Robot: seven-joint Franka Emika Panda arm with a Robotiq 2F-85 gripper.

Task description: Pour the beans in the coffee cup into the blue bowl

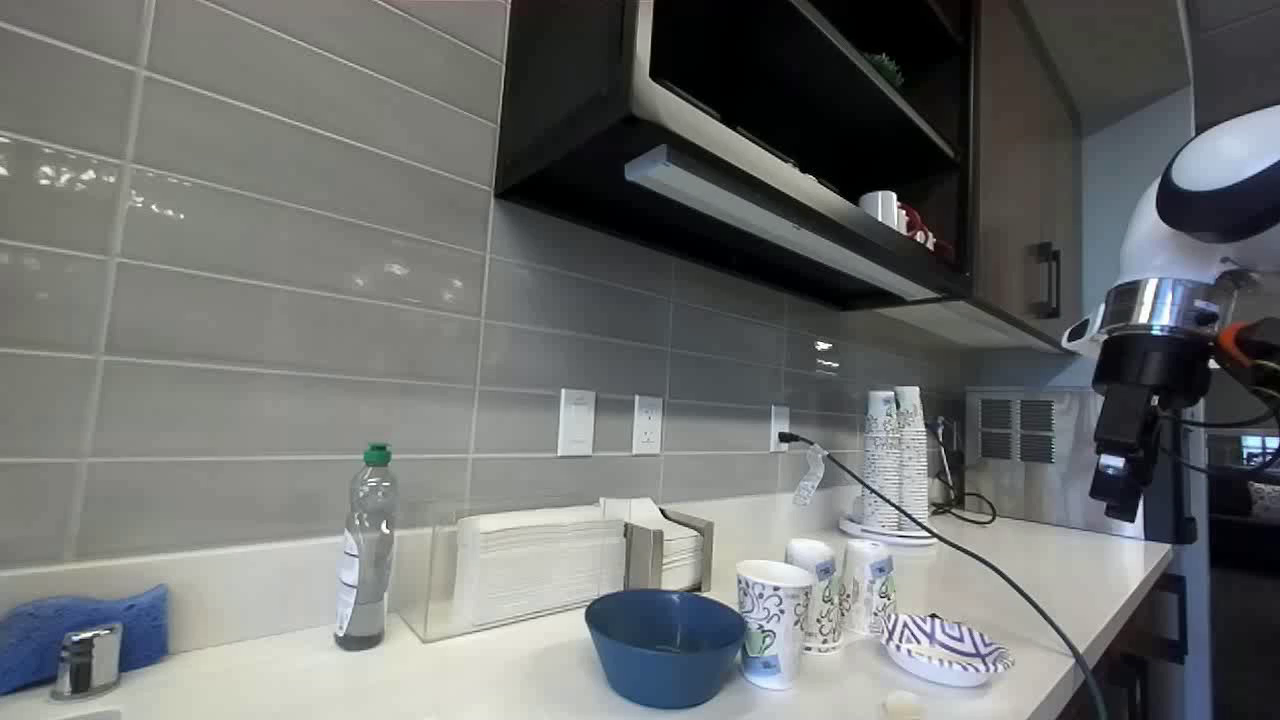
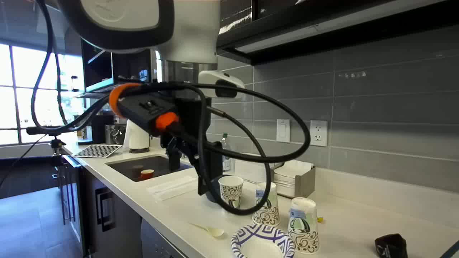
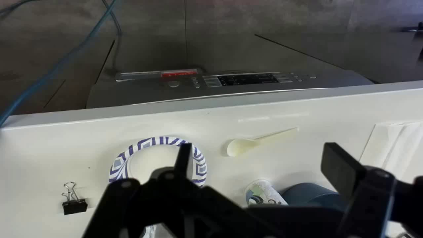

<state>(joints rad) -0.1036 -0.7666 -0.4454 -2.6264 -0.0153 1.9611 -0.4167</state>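
Note:
The coffee cup stands upright on the counter, close beside the blue bowl. Both also show in an exterior view, the cup in front of the largely hidden bowl. In the wrist view the lower side of the cup and part of the bowl show; the gripper body hides the rest. No beans are visible. My gripper is open with nothing between its fingers, above the counter. In an exterior view the gripper hangs well above counter height at the right.
Two upside-down patterned cups stand behind the coffee cup. A low patterned dish and a spoon lie near the front edge. A napkin holder, soap bottle, black cable and binder clip are around.

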